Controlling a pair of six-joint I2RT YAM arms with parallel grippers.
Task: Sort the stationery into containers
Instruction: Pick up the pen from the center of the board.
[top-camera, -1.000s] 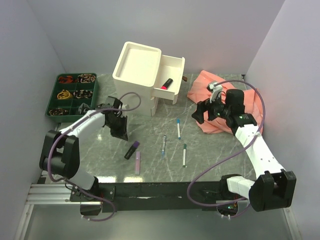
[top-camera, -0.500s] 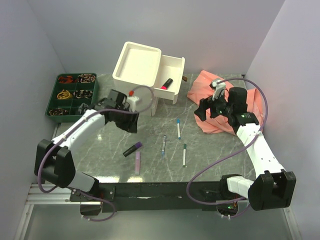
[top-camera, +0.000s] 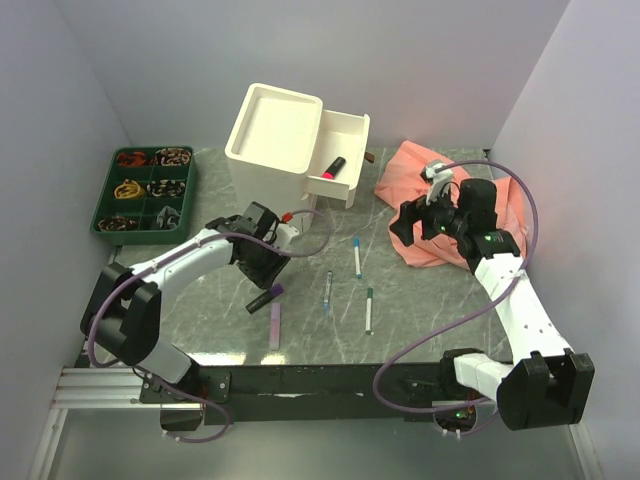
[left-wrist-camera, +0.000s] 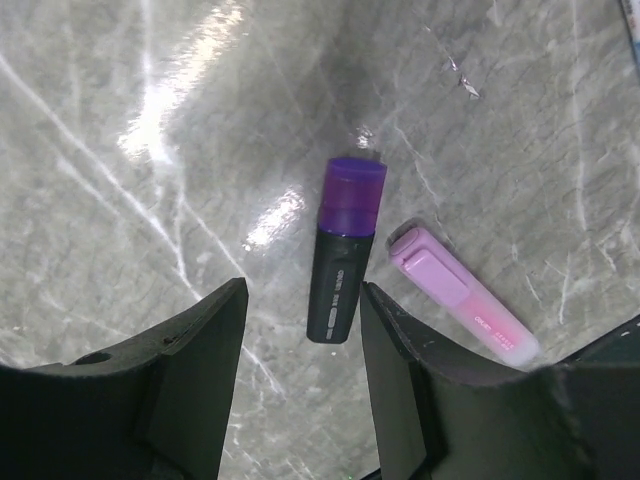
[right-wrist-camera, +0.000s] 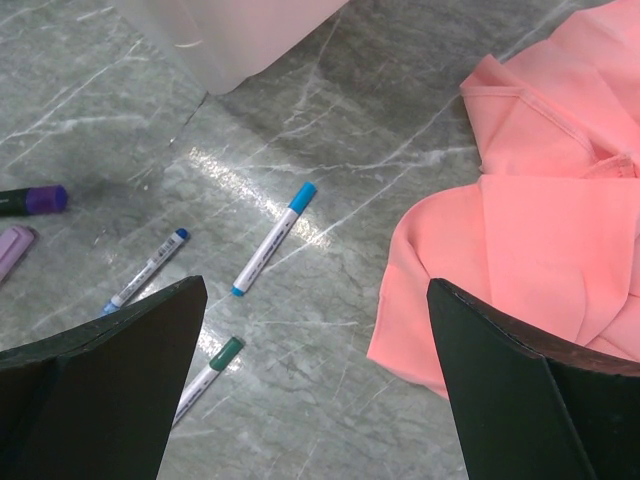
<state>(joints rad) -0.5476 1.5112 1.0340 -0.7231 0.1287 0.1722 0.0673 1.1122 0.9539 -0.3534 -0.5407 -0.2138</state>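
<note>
left gripper (left-wrist-camera: 303, 300) hangs right over the purple highlighter (left-wrist-camera: 340, 270) with jaws spread, right gripper (right-wrist-camera: 315, 290) is spread wide too, grey marble table (top-camera: 420, 300), plain pale walls (top-camera: 400, 60).

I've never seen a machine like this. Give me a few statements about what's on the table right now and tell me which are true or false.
1. A marker lies in the open drawer. True.
2. The left gripper is squeezing the purple highlighter. False: its jaws are open above the highlighter, which lies on the table.
3. The pink cloth sits in the green tray. False: it lies on the table, on the opposite side from the tray.
4. The pink highlighter lies close beside the purple one. True.
5. The right gripper is open and holds nothing. True.
</note>
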